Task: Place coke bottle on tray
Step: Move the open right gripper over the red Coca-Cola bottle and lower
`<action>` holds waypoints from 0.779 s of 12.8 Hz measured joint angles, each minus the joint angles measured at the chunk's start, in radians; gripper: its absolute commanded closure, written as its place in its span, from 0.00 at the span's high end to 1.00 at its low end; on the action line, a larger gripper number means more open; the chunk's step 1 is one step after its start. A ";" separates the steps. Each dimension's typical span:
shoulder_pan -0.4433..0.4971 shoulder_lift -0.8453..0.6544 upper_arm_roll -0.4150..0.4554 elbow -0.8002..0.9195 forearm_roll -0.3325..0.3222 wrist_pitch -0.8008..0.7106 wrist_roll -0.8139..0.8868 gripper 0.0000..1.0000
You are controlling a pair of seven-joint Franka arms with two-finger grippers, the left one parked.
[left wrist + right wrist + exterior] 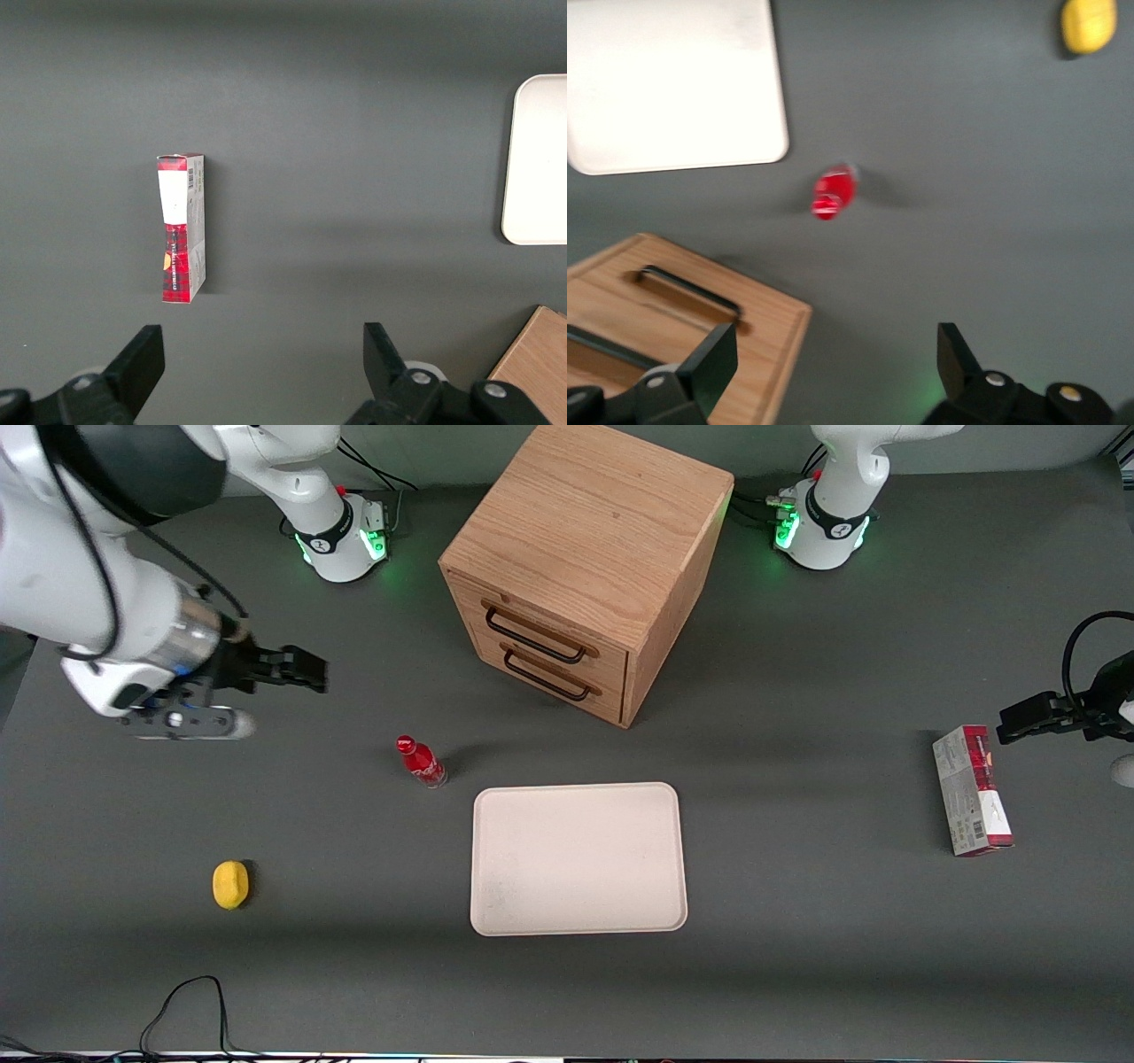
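Observation:
The coke bottle [422, 762] [834, 191], tiny and red with a red cap, stands on the grey table just off a corner of the cream-white tray [579, 859] [664, 88]. It is apart from the tray's rim. My gripper [306, 670] [833, 359] hangs above the table toward the working arm's end, farther from the front camera than the bottle. Its fingers are spread wide and hold nothing. The bottle is well clear of the fingertips [713, 359].
A wooden drawer box [580, 567] [664, 328] with two dark handles stands farther from the front camera than the tray. A small yellow lemon-like object [230, 884] [1088, 24] lies nearer the camera. A red-and-grey carton [972, 790] [182, 227] lies toward the parked arm's end.

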 measured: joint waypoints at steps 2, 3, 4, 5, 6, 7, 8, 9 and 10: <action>0.006 0.040 0.040 0.059 -0.001 -0.011 0.048 1.00; 0.012 0.044 0.041 0.068 -0.004 -0.018 0.050 1.00; 0.017 0.046 0.041 0.071 -0.012 -0.027 0.051 1.00; 0.019 0.050 0.041 0.070 -0.017 -0.028 0.052 1.00; 0.020 0.061 0.041 0.069 -0.020 -0.027 0.052 1.00; 0.020 0.080 0.040 0.069 -0.023 -0.020 0.058 1.00; 0.019 0.106 0.040 0.068 -0.026 -0.003 0.074 1.00; 0.019 0.135 0.039 0.061 -0.035 0.022 0.090 1.00; 0.018 0.160 0.038 0.037 -0.046 0.060 0.093 1.00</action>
